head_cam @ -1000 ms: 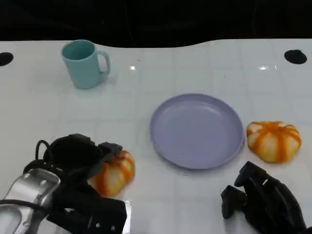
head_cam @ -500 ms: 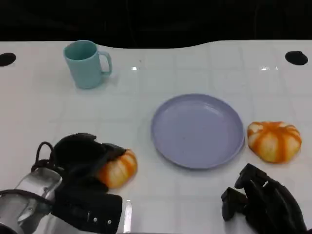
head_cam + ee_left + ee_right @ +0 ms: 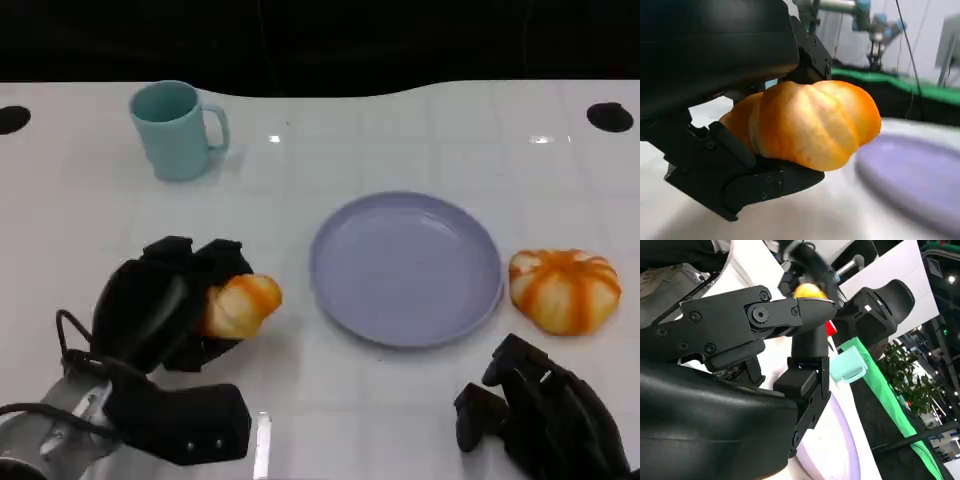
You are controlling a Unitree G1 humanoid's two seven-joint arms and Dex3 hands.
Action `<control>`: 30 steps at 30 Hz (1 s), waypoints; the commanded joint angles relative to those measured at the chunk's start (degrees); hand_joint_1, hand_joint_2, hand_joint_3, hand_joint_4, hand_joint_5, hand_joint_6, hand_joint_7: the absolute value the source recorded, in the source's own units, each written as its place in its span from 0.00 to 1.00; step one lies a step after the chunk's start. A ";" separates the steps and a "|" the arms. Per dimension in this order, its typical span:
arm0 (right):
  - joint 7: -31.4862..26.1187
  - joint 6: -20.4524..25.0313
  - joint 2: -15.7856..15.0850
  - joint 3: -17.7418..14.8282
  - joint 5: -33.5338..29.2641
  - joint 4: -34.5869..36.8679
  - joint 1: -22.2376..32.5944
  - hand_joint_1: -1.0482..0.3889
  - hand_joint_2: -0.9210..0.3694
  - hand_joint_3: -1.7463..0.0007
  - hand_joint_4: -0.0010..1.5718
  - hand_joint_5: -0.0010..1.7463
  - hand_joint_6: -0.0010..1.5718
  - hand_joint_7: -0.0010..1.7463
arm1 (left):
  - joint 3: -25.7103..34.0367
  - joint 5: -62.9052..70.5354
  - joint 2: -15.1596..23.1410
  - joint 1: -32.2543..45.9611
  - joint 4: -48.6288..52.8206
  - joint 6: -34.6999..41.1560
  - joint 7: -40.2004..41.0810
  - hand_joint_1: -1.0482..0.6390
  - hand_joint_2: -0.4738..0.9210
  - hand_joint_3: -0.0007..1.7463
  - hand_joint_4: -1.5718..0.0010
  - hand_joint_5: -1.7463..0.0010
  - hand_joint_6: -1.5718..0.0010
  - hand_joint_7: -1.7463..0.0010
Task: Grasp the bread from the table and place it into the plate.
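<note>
My left hand (image 3: pixel 165 310) grips an orange-and-cream bread roll (image 3: pixel 240 303) and holds it above the table, left of the lilac plate (image 3: pixel 405 267). In the left wrist view the roll (image 3: pixel 807 122) sits between the black fingers (image 3: pixel 750 182), with the plate (image 3: pixel 915 180) blurred beyond it. A second bread roll (image 3: pixel 562 289) lies on the table just right of the plate. My right hand (image 3: pixel 535 415) rests low near the front edge, fingers curled, holding nothing. In the right wrist view that hand (image 3: pixel 765 335) holds nothing and the plate rim (image 3: pixel 840 440) shows.
A teal mug (image 3: pixel 177 130) stands at the back left, also seen in the right wrist view as a teal mug (image 3: pixel 850 365). Two dark holes (image 3: pixel 610 116) mark the table's far corners. The white table (image 3: pixel 330 400) ends at a dark far edge.
My left hand has lifted the bread roll off the table and carried it slightly up and toward the plate. The right hand has stayed put.
</note>
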 commanded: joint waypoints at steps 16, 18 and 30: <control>-0.53 1.13 -0.84 -0.13 0.35 -0.97 1.09 0.34 0.00 0.86 0.50 0.95 0.44 0.81 | 5.81 -11.78 -10.00 -5.58 -12.02 1.53 -14.50 0.53 0.54 0.84 0.41 0.00 0.51 0.04; -0.49 0.94 -0.84 -0.11 0.30 -0.98 1.15 0.35 0.00 0.86 0.50 0.95 0.44 0.81 | 4.07 -8.20 -10.20 -7.46 -10.64 1.70 -12.88 0.51 0.54 0.83 0.42 0.00 0.52 0.03; -0.21 0.46 -0.78 -0.39 0.46 -0.24 0.69 0.34 0.00 0.86 0.50 0.95 0.43 0.81 | -5.66 3.71 -16.16 -20.75 7.61 5.04 -3.73 0.47 0.64 0.68 0.41 0.00 0.52 0.00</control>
